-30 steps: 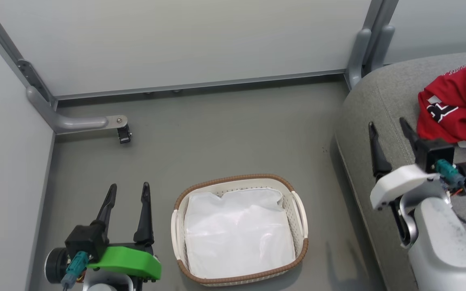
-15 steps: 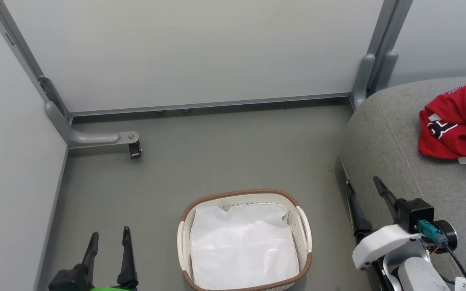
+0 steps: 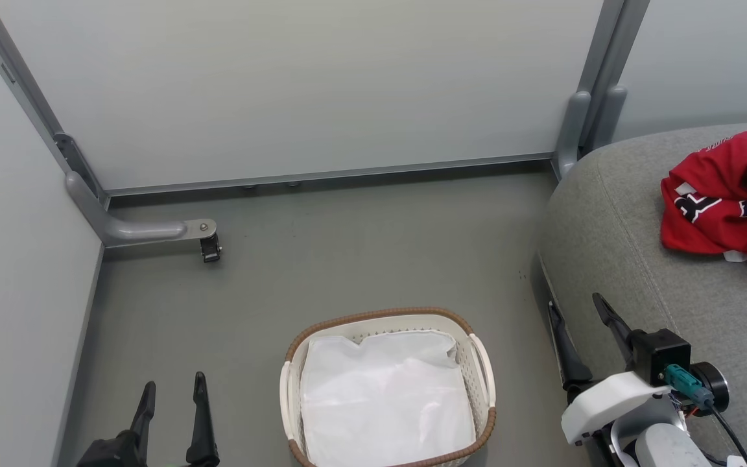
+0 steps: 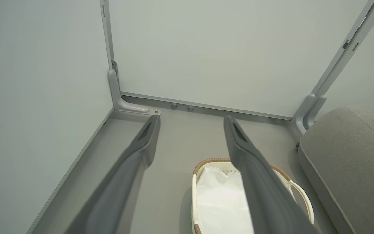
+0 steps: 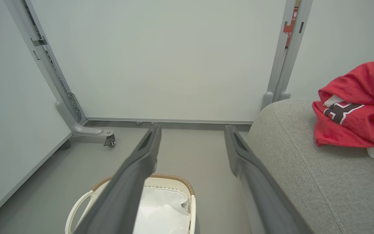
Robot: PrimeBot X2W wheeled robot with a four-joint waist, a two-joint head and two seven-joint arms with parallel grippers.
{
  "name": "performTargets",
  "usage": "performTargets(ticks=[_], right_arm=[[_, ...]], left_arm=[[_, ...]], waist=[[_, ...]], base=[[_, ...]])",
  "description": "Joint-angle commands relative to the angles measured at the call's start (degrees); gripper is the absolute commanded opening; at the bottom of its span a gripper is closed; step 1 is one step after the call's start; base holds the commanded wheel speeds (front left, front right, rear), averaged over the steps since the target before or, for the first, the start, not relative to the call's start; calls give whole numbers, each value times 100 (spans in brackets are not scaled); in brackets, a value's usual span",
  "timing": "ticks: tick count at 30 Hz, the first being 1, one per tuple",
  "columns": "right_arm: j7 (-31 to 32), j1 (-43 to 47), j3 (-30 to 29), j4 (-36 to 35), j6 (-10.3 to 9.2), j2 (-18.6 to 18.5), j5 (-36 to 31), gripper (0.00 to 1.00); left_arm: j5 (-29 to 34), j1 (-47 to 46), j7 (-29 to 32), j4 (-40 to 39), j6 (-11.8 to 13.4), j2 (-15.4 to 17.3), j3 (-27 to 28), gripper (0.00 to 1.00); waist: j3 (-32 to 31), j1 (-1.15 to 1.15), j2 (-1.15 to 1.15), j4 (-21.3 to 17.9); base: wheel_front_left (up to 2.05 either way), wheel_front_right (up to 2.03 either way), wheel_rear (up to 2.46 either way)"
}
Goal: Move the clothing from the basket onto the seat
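Head: high, looking down | left wrist: low, along left fingers [image 4: 135, 162] to wall [image 4: 206, 58] | right wrist: likewise, along right fingers [image 5: 138, 169] | shared: basket [image 3: 373, 316] below the fingers, seat [image 3: 607, 214] to their right

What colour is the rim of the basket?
The rim is brown with a woven look; the basket itself is white. Best in the head view.

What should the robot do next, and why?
Probably just tuck both arms back and finish. The basket shows a white liner with no red in it, the red clothing lies on the seat, and the left gripper and right gripper are open and empty.
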Motion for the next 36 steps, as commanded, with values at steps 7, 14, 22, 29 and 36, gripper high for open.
performTargets(ticks=[7, 14, 22, 29, 36], right_arm=[[-10, 98, 89, 20, -8, -23, 97, 100], [96, 77, 42, 149, 0, 26, 336, 0], [321, 89, -80, 54, -1, 21, 1224, 0], [498, 101, -177, -23, -1, 17, 1941, 0], [660, 104, -268, -83, -1, 13, 2577, 0]], left_arm=[[66, -15, 4, -10, -82, -26, 67, 100], [-216, -53, 87, 156, -89, -38, 74, 0], [-1013, -195, 318, 148, -139, -40, 185, 0], [-1660, -306, 502, 138, -178, -41, 271, 0], [-2236, -408, 664, 131, -212, -43, 346, 0]], waist=[[-27, 0, 0, 17], [-27, 0, 0, 13], [-17, 0, 0, 1], [-9, 0, 0, -10], [0, 0, 0, -21]], base=[[0, 0, 0], [0, 0, 0], [0, 0, 0], [0, 0, 0], [0, 0, 0]])
